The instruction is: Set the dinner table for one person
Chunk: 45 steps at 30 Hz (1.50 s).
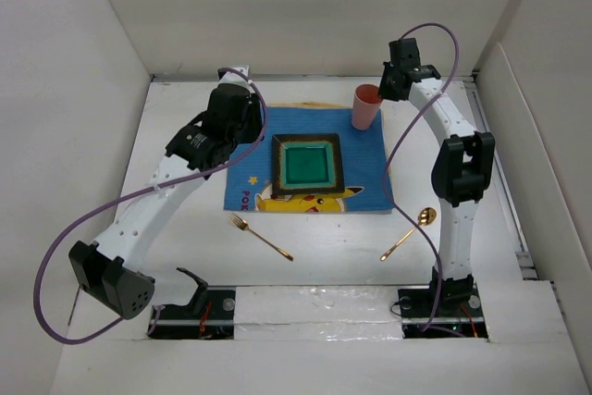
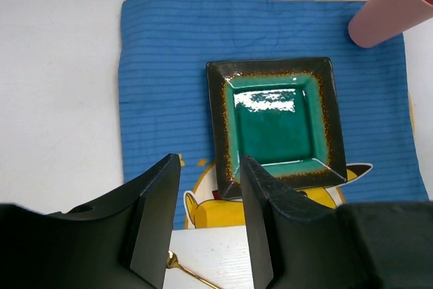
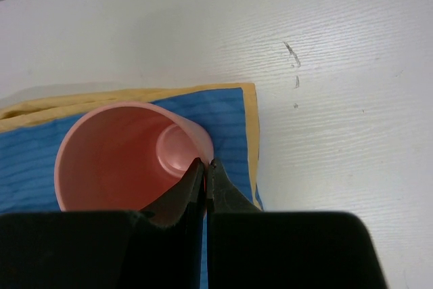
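Note:
A blue cartoon placemat [image 1: 363,168] lies on the white dinner table [image 1: 185,238]. A square green plate [image 1: 307,166] with a dark rim sits on the placemat's middle; it also shows in the left wrist view [image 2: 276,123]. A pink cup [image 1: 366,105] stands at the placemat's far right corner. My right gripper [image 3: 206,165] is shut on the cup's rim [image 3: 196,137], one finger inside, one outside. My left gripper [image 2: 210,167] is open and empty, above the placemat's left side. A gold fork [image 1: 260,235] and a gold spoon [image 1: 408,232] lie on the table, near of the placemat.
White walls stand around the table on the left, back and right. The placemat's yellow backing [image 3: 250,133] shows at its far edge. The fork's tip [image 2: 177,263] shows between my left fingers. The arm bases sit at the near edge.

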Each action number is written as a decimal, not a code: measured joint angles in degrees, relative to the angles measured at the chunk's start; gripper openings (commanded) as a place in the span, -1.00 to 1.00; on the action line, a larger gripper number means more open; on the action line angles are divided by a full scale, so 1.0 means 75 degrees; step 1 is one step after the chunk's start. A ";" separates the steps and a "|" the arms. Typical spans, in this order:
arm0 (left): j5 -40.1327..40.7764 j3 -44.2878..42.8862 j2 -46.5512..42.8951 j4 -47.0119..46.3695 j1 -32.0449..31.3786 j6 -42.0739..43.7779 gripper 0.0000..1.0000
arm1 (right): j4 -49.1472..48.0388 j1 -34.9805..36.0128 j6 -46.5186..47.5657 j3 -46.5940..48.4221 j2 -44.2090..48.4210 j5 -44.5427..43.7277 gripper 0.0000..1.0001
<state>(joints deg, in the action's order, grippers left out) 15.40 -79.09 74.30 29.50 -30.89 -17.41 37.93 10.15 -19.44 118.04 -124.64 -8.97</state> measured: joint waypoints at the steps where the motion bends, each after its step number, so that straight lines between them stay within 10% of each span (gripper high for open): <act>1: -0.0020 0.0003 0.0000 -0.0017 0.0000 -0.0003 -0.24 | -0.0003 0.0006 0.0003 0.0000 0.0000 -0.0020 -0.79; 19: -0.0198 0.0140 -0.0163 -0.0032 0.0000 -0.0087 -0.29 | 0.0093 0.0009 0.0032 -0.0050 0.0181 -0.0242 -0.17; 23: -0.0242 -0.0405 -0.0163 0.0102 0.0000 -0.0085 -0.82 | 0.0134 0.0114 0.0111 -0.0070 0.0991 -0.0271 -1.00; 25: -0.0262 -0.0796 -0.0163 0.0067 0.0000 -0.0102 -1.00 | -0.0189 0.0332 0.0099 -0.0621 0.1926 -0.0175 -1.00; 32: -0.0391 -0.1775 -0.0300 -0.0015 0.0038 -0.0140 -1.00 | -0.2005 0.3325 0.0239 -0.3931 0.5021 0.1081 -1.00; 40: -0.0364 -0.1961 -0.0589 0.0020 0.0134 -0.0210 -0.59 | -0.2323 0.6475 0.0207 -0.5639 0.3544 0.0868 -0.27; 45: -0.0166 -0.2471 -0.0595 0.0166 0.0137 -0.0137 -0.33 | -0.2498 0.7105 0.0224 -0.5671 0.2693 0.0557 -0.24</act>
<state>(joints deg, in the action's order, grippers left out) 14.15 -97.62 69.84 30.74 -29.87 -18.44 19.20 63.44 -17.76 75.50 -104.44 -4.80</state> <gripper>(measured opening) 0.309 0.376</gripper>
